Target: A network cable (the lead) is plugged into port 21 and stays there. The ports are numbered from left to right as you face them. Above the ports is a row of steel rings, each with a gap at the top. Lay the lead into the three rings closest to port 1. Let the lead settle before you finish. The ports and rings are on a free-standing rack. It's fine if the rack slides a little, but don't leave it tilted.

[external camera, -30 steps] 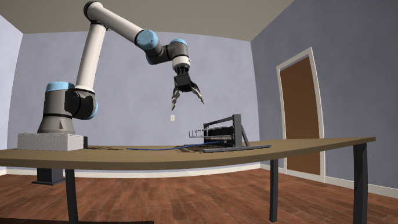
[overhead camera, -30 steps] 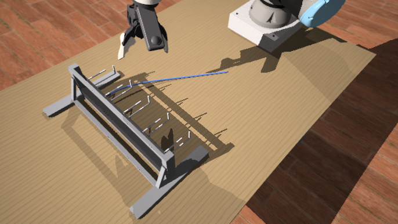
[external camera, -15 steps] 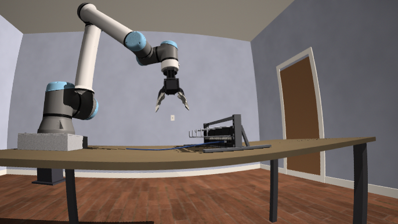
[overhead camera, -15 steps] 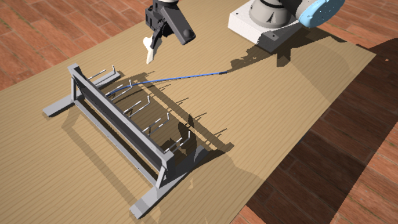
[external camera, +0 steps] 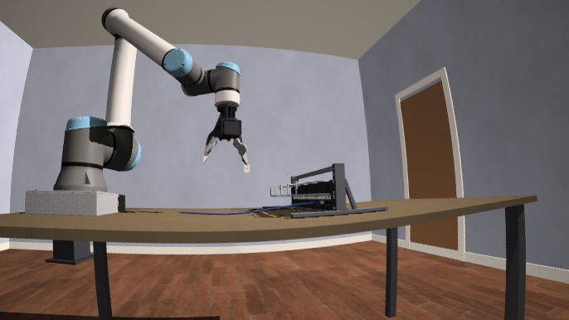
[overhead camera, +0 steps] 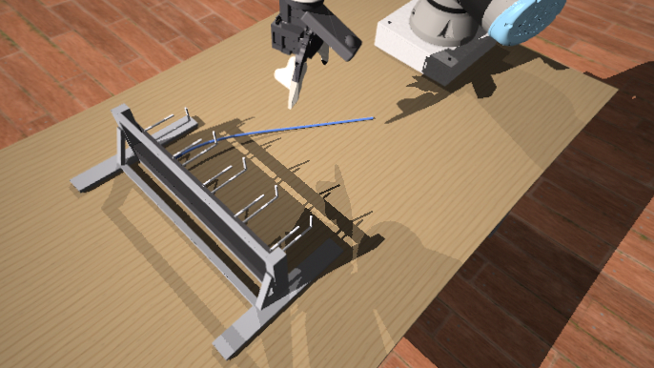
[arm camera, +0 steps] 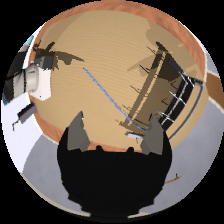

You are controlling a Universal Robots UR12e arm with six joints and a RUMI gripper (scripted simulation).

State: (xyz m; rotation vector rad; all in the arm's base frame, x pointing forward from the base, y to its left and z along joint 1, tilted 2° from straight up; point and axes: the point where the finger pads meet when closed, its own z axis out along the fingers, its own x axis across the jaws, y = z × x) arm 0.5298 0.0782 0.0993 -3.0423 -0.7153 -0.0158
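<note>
While the arm reaches out, the hand (external camera: 226,156) hangs high above the counter (external camera: 373,215). It is spread wide, gripping nothing, well clear of the lead (overhead camera: 296,127).

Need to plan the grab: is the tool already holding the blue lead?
No, the open tool hangs high above the table, while the lead lies on the tabletop.

Top view steep overhead, exterior low from table (external camera: 265,225) side, wrist fisheye downward, all sharing rack (overhead camera: 200,200).
</note>
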